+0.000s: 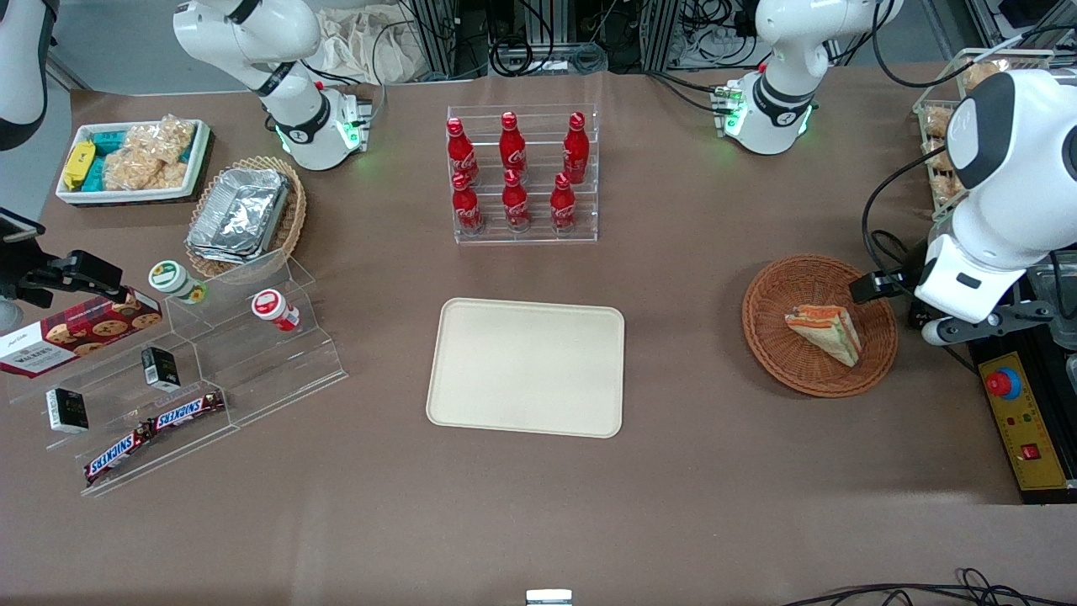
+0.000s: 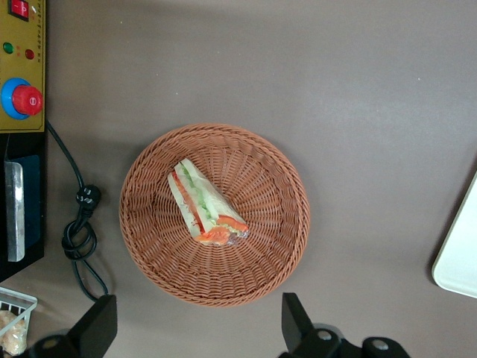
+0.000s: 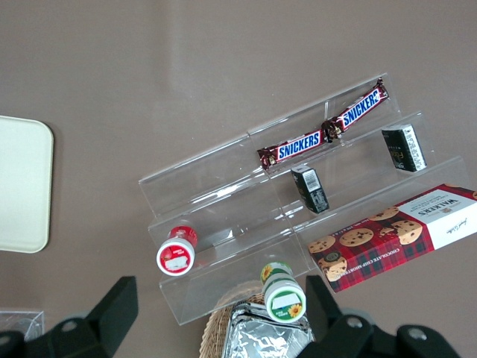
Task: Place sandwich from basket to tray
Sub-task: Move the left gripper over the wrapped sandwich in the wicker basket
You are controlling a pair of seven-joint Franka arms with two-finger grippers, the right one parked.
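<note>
Lower open hand [image 2: 197, 328] straight over sandwich [image 2: 205, 209] in basket [image 2: 276, 253], fingers straddling wedge's narrow width, clear of wicker rim.

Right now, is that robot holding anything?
Nothing. The gripper hangs open above the basket, and the sandwich lies untouched inside.

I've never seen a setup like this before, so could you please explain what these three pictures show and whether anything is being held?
Two white robot arms stand at a brown table. One picture looks at them from the front; the other two come from cameras on their wrists. The working arm's hand hangs open above the basket, holding nothing. The sandwich lies in the basket, untouched. The cream tray sits empty mid-table, nearer the front camera than the rack of red bottles. Snacks on clear steps lie toward the parked arm's end.
</note>
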